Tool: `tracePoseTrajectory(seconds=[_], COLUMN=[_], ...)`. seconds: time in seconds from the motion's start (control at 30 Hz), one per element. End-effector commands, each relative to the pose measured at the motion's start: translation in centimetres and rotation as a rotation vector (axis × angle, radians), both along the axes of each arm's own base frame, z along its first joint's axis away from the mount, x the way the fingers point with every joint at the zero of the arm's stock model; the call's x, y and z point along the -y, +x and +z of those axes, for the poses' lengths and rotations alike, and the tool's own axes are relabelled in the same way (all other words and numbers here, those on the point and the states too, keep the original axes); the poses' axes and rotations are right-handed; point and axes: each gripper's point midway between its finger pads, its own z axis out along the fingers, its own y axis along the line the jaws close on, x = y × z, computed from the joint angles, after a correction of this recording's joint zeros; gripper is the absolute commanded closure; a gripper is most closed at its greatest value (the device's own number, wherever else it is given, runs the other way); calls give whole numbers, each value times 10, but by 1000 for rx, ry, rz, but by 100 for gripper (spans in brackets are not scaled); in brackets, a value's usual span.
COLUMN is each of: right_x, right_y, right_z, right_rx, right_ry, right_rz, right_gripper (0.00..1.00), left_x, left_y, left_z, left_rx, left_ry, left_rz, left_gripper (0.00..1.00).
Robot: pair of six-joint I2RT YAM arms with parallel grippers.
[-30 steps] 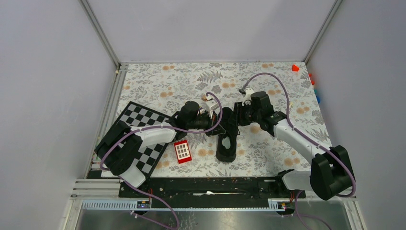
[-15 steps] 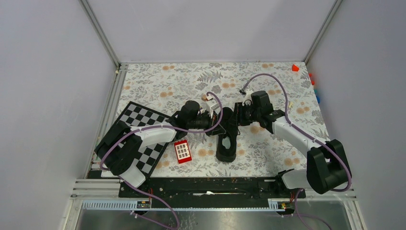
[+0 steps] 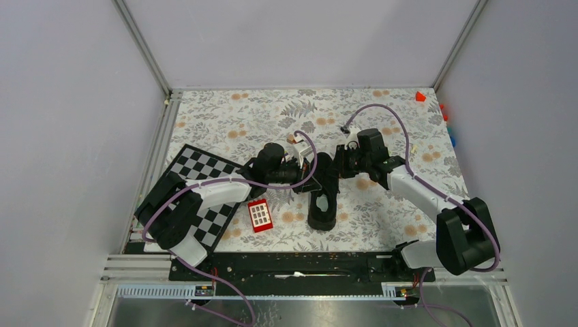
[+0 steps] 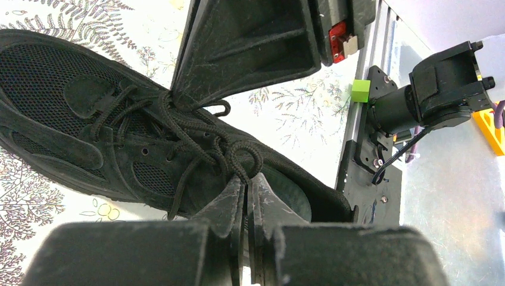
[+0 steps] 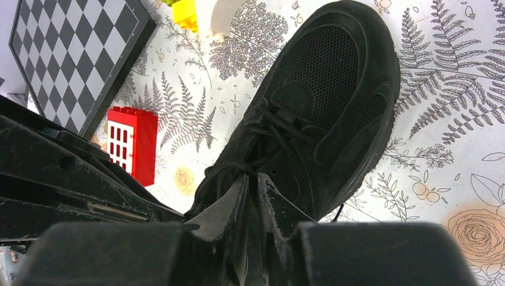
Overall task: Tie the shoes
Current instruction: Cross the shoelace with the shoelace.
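Black sneaker (image 3: 322, 197) is lying mid-mat (image 3: 225, 116), toe pointing to 12 o'clock. L gripper (image 4: 245, 193), at its 9 o'clock, is pinching the laces (image 4: 196, 140), fingers together. R gripper (image 5: 253, 187), at 3 o'clock, is resting on laces w/ fingers nearly together; can't tell if gripping.

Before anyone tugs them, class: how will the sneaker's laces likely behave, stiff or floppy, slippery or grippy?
The laces probably flop: they lie in loose curls and loops. Their braided surface looks rough, so likely grippy. The sneaker has mesh panels and seems light, so a tug may drag it.
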Motion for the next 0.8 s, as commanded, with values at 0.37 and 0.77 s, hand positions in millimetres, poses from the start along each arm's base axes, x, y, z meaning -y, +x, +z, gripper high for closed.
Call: tracePoseTrajectory(seconds=[0.37,0.77], right_x=[2,6], right_y=[-15,-29], right_z=[17,13], right_rx=[63,88], right_ry=[61,107], right_rz=[6,-14], right_gripper=[94,86], left_x=[12,15], left_y=[4,9], left_z=[18,21], left_rx=[36,26], left_ry=[-49,-60], left_rz=[-31,-3], left_gripper=[100,100])
